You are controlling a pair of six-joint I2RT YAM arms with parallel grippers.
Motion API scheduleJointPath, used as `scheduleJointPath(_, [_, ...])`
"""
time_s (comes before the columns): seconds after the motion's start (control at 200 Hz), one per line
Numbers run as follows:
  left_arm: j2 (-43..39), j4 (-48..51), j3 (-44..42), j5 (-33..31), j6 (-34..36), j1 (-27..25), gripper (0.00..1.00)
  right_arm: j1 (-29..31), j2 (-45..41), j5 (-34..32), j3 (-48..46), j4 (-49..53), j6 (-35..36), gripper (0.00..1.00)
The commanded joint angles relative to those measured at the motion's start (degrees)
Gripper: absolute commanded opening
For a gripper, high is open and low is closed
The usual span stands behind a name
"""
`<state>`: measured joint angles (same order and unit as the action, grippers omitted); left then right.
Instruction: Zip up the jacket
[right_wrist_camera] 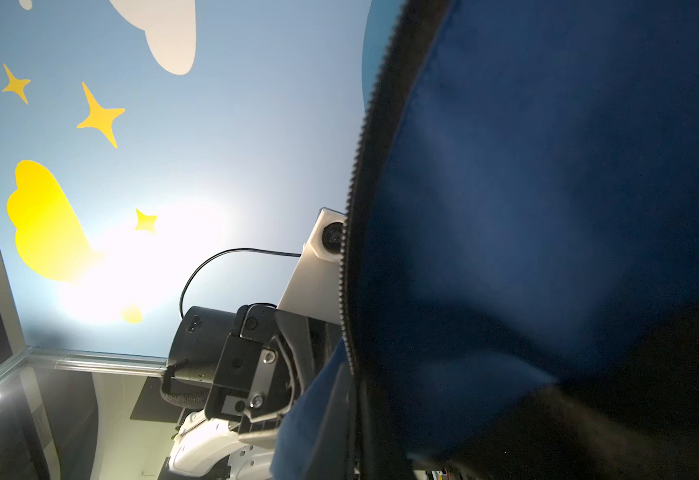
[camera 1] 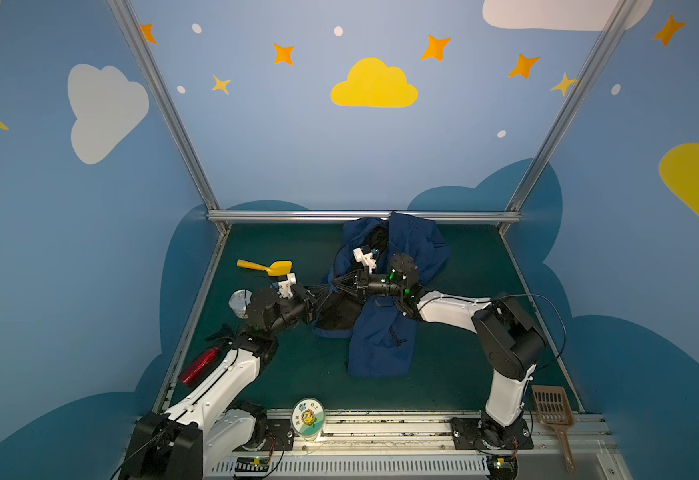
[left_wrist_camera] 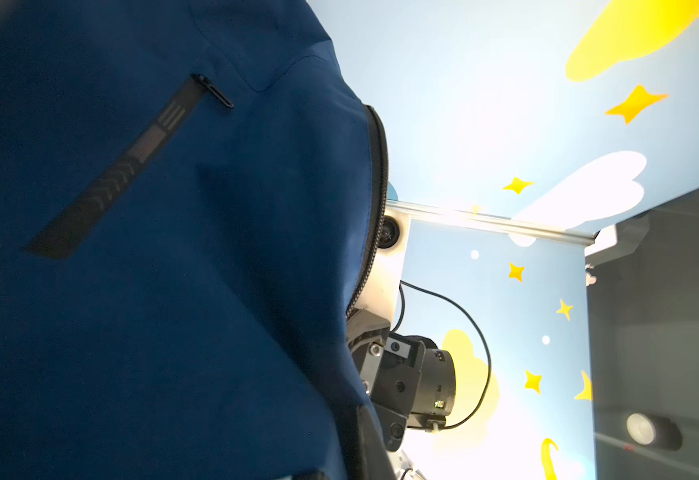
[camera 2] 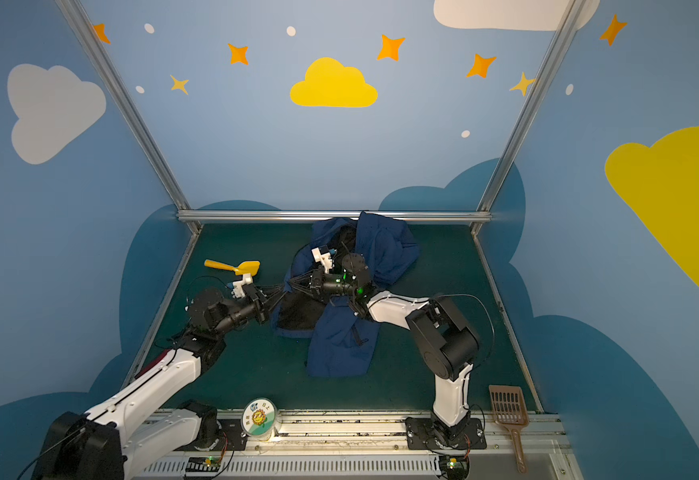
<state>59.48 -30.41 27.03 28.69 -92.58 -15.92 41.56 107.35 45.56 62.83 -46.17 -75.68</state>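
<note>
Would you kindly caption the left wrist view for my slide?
Close-up: navy jacket, dark pocket zipper, unjoined front zipper teeth along its edge.

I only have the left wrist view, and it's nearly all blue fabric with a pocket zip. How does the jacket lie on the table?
Observer: In a top view the jacket lies crumpled on the green table, stretching from the back rail toward the middle. Its black lining is exposed on the left side.
Operator: Where are the two grippers?
Observer: The left gripper and right gripper meet almost tip to tip at the jacket's left edge.
Operator: Anything loose near my left arm?
Observer: A yellow scoop lies just beyond the left wrist, apart from the jacket.
</note>
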Motion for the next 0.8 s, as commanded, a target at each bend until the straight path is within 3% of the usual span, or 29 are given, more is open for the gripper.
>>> scheduleJointPath(0.0, [0.01,-1.83,1.63,0.89,0.91,0.03,0.25,0.63,-0.28,1.02,1.41,2.59,2.06,0.00])
scheduleJointPath(0.22, [0.20,-2.07,1.80,1.06,0.90,0.01,0.37,0.98,-0.34,1.54,1.57,5.30,3.44,0.00])
scheduleJointPath(0.481, [0.16,-0.13,1.85,1.72,2.21,0.02,0.44,0.89,-1.48,2.33,3.61,12.60,7.38,0.00])
scheduleJointPath(0.791, [-0.23,2.56,1.63,1.99,3.98,0.04,0.48,0.70,-2.23,3.05,4.08,13.57,8.31,0.00])
